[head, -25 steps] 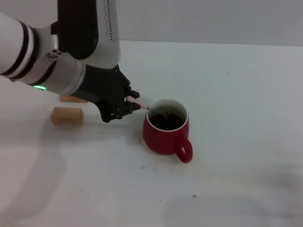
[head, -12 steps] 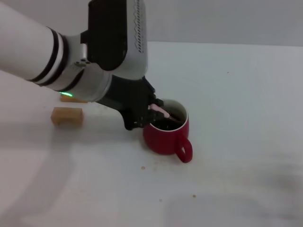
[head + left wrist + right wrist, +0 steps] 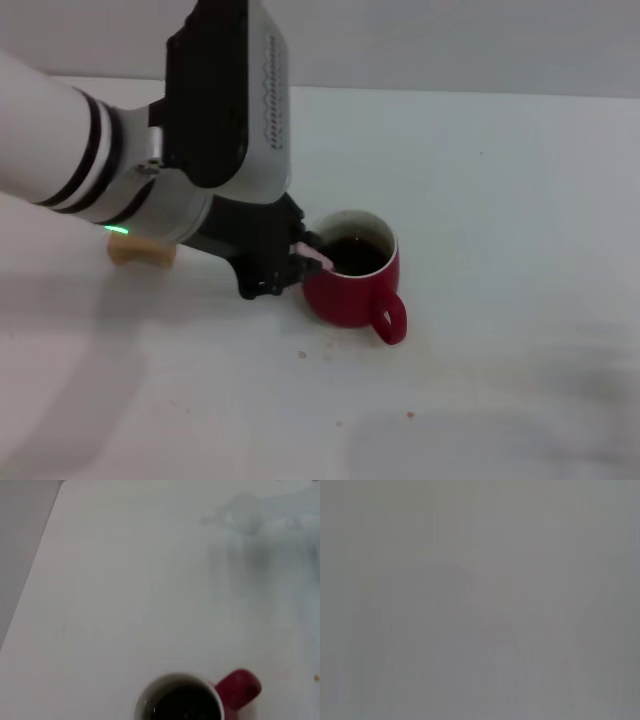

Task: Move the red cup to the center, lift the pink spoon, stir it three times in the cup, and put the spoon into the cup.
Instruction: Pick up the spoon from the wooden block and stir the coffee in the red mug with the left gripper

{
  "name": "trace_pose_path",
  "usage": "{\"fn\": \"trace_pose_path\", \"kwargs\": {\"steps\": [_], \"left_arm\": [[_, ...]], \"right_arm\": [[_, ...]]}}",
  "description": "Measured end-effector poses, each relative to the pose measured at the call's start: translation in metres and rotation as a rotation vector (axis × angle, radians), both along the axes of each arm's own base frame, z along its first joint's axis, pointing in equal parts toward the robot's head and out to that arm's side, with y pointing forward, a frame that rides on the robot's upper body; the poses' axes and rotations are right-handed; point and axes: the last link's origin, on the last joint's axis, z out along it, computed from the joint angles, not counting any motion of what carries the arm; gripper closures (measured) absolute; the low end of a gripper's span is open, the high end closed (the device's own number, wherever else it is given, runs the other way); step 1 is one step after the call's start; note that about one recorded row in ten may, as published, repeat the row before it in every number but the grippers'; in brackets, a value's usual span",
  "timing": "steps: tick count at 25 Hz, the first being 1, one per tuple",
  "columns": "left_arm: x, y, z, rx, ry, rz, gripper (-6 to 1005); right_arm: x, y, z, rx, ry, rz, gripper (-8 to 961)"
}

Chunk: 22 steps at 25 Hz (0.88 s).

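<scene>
White left arm [image 3: 60,150] with black bands, black wrist housing, green light.

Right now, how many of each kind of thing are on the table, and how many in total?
Cups: 1, the red cup.
Spoons: 1, the pink spoon, held by the left end effector at the cup's rim.
Wooden blocks: 1 visible, partly behind the arm.
Total: 3.

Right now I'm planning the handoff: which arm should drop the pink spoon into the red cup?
Left. The left gripper already holds the pink spoon at the rim of the red cup. The right arm is not in view.
</scene>
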Motion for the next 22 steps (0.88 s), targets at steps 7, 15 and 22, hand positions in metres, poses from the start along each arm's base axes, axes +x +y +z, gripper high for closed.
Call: {"fn": "trace_pose_path", "kwargs": {"steps": [7, 15, 22], "left_arm": [[-0.011, 0.007, 0.009, 0.043, 0.024, 0.033, 827], [-0.004, 0.021, 0.006, 0.061, 0.002, 0.025, 827], [0.014, 0.02, -0.006, 0.026, -0.058, -0.014, 827]], "right_arm": [[-0.001, 0.002, 0.0, -0.002, 0.0, 0.003, 954], [-0.001, 0.002, 0.0, -0.002, 0.002, 0.004, 954], [-0.001, 0.002, 0.0, -0.002, 0.002, 0.003, 954]]}}
